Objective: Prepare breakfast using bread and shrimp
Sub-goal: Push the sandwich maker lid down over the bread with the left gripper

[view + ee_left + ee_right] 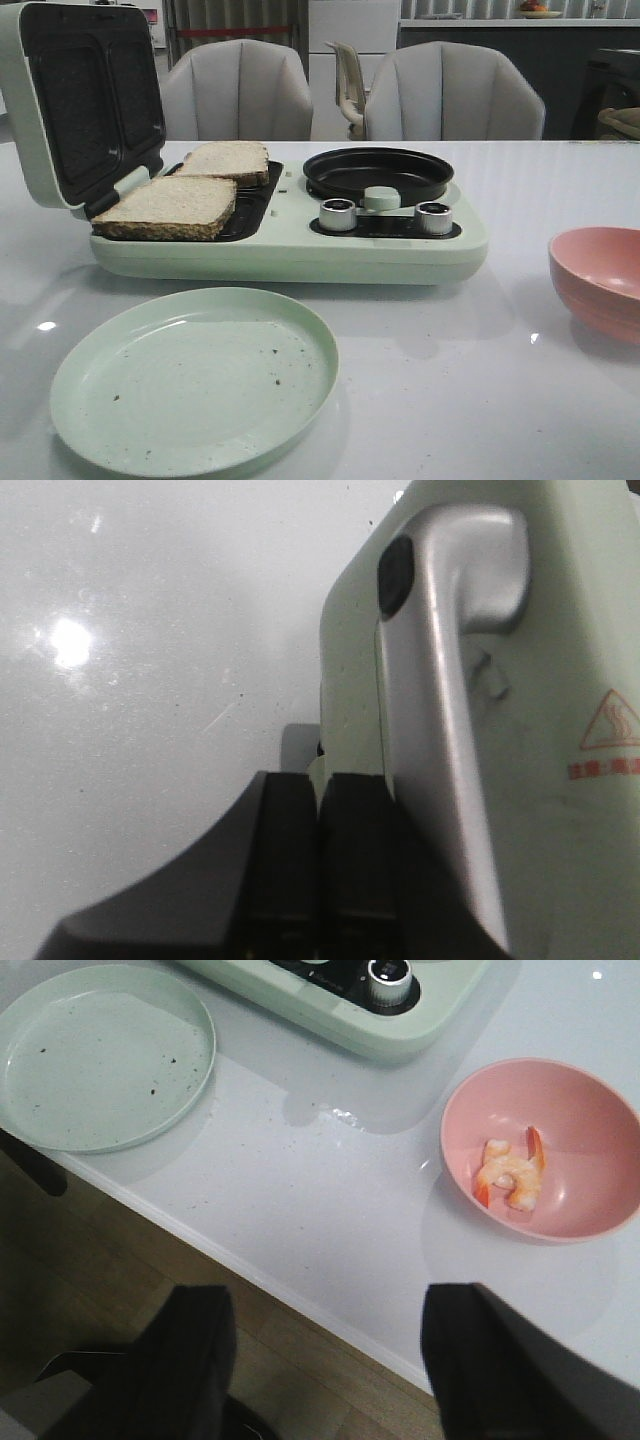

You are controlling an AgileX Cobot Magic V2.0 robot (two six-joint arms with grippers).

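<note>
- The left gripper (318, 865) has its two dark fingers nearly closed. It sits just beside the silver lid handle (450, 710) of the breakfast maker (290, 250), behind the raised lid. My guess is it parked there after dealing with the lid, or is ready to swing it shut.
- The right gripper (330, 1360) is spread wide and holds nothing. It hovers off the table edge (300, 1300), above the floor, so its camera looks over the worktop.
- Ahead of the right gripper and a little to one side, the shrimp (512, 1175) lie in the pink bowl (590, 1110), kept apart from the heat until needed.
- Farther out sits the pale green plate (100, 1060), bare but for crumbs, likely waiting for the finished food.
- Farthest off, the two bread slices (170, 207) rest on the open grill plates; the round frying pan (378, 172) beside them is empty, probably meant for the shrimp.
</note>
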